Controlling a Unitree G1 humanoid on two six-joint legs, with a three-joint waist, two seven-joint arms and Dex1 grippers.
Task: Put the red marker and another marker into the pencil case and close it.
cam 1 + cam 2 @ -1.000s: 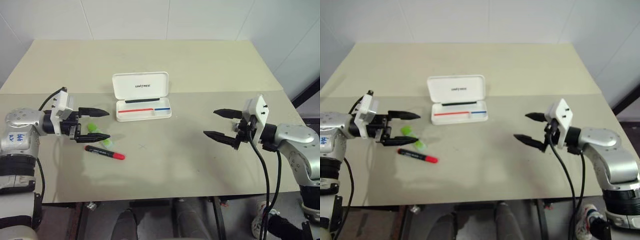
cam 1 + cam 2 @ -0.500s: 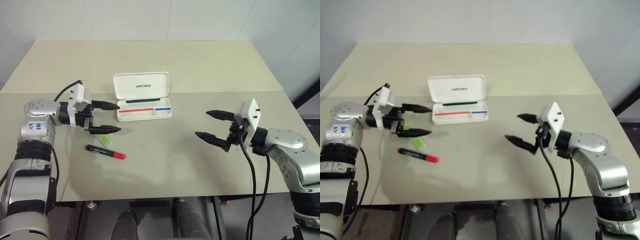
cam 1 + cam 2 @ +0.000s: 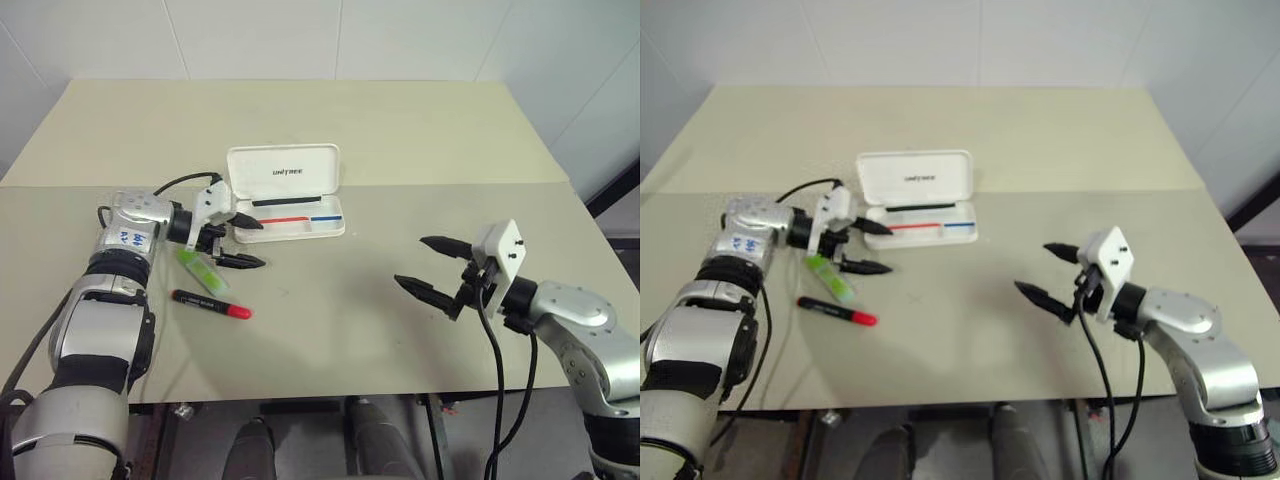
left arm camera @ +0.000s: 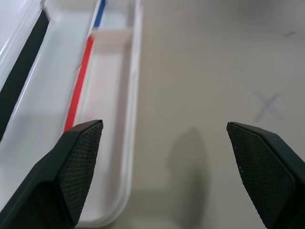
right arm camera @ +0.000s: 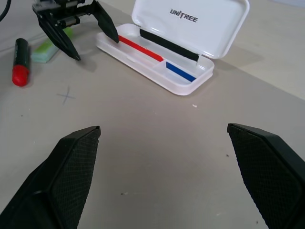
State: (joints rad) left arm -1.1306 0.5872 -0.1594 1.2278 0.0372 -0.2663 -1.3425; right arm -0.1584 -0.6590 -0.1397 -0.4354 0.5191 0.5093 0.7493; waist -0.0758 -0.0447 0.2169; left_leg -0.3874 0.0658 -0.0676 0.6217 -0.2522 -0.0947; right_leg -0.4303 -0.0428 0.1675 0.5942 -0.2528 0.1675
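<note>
My left pincer [image 3: 243, 242] has swung in from the counter's left side, past the lime highlighter [image 3: 200, 268], and now hangs wide and empty at the left end of the open pencil case [image 3: 288, 196]. My right pincer [image 3: 432, 268], equally wide and empty, has barely shifted over bare beige counter [image 3: 400, 130].

The left wrist view shows the case's glossy white tray [image 4: 107, 119] with its red stripe [image 4: 78, 86] close up. The right wrist view takes in the hinged lid's black "UNITREE" print [image 5: 184, 15].

The red marker [image 3: 210, 304], black barrel and red cap, lies on the counter near the stubby translucent highlighter.
</note>
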